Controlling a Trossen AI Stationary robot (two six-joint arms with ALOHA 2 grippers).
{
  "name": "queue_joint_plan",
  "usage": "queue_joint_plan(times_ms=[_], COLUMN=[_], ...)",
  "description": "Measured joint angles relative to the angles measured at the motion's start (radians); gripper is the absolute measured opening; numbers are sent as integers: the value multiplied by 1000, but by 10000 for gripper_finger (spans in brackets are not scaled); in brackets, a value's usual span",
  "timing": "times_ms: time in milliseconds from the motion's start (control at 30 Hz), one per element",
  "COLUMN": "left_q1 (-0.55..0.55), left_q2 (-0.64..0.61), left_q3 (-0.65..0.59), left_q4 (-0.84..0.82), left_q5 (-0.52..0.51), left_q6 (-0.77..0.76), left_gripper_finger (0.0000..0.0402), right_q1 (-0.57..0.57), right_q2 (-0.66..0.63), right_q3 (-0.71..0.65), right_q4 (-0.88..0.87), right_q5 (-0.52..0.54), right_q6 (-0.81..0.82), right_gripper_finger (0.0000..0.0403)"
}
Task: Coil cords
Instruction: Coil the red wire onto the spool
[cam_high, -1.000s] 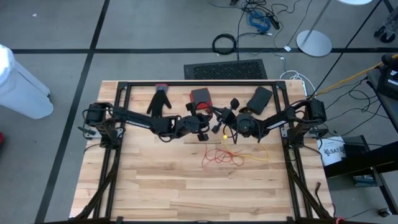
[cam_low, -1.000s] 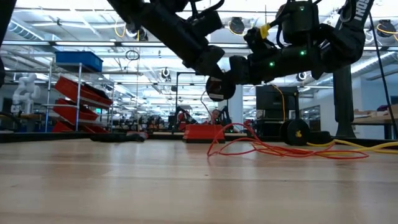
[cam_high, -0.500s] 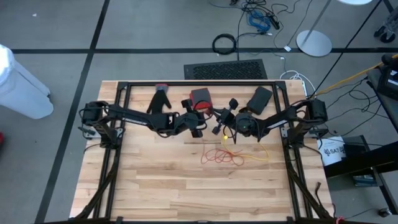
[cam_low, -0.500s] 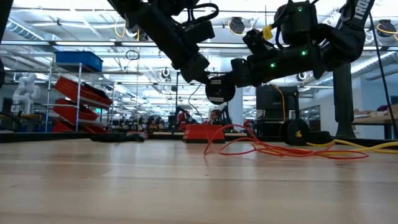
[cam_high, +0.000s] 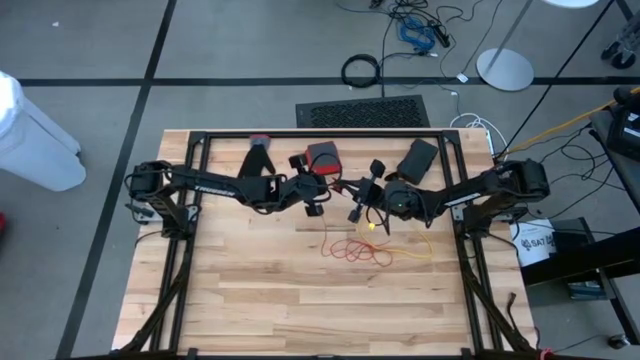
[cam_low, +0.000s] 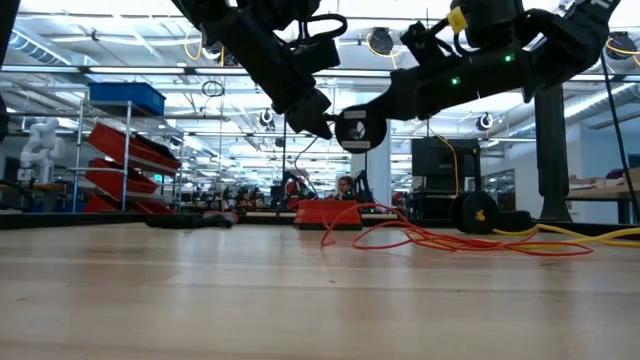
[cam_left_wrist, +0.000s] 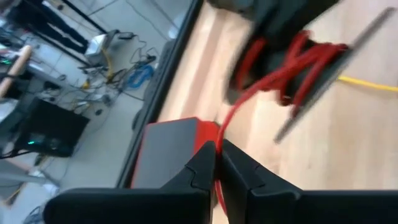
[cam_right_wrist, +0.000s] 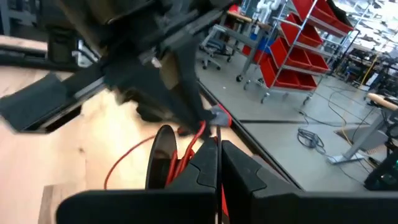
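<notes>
While the tangled thin red cord (cam_high: 352, 250) lies loose on the pale wooden table (cam_high: 300, 310) beside a thin yellow cord (cam_high: 412, 248), the left gripper (cam_high: 314, 197) and right gripper (cam_high: 358, 200) hang above it, the left pinched on a red strand and the right on a black spool. Behind them sits a flat red box (cam_high: 322, 155).

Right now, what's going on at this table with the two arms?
Both arms are raised over the back middle of the table, working a thin red cord. The left end effector is pinched shut on it and the right end effector on a black spool, with red loops wound near the right one. The rest of the red cord lies in a loose tangle on the wood, beside a slack yellow cord.
</notes>
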Motion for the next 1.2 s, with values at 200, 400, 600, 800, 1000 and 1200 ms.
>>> queue_joint_plan(times_ms=[200,400,600,800,1000,1200], left_q1=[0,0,-1,0,-2,-5], left_q2=[0,0,0,0,0,0], left_q3=[0,-25,-56,-100,-136,-195], left_q4=[0,14,19,88,145,221], left_q5=[22,64,81,96,108,125], left_q6=[-5,-5,-6,-6,-26,-33], left_gripper_finger=[26,27,27,27,28,28], right_q1=[7,23,33,51,67,73], right_q2=[-21,-54,-100,-151,-186,-211], right_q3=[0,0,0,0,0,0], right_q4=[17,13,-32,-91,-118,-130], right_q5=[-26,-23,-8,44,66,69], right_q6=[-3,-3,-11,-27,-38,-50], right_gripper_finger=[0,0,0,0,0,0])
